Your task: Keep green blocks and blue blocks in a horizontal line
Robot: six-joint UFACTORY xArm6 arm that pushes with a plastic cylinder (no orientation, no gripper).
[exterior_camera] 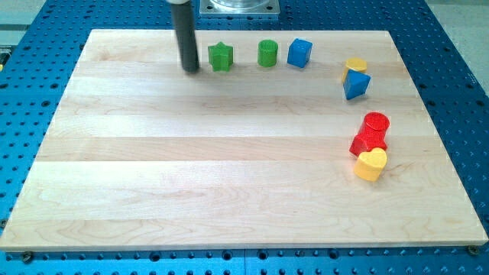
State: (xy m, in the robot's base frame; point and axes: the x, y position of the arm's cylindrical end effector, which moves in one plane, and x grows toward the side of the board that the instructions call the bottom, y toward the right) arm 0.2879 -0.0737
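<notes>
My tip (190, 70) rests on the board near the view's top, just left of a green star block (220, 57), with a small gap between them. A green cylinder (267, 53) stands right of the star, and a blue cube (299, 53) right of the cylinder; these three form a rough row along the top. A blue triangular block (355, 84) sits farther right and lower, touching a yellow block (354, 66) above it.
A red cylinder (375, 123) and a second red block (367, 142) cluster with a yellow heart block (371, 163) at the view's right. The wooden board (229, 176) lies on a blue perforated table (458, 92).
</notes>
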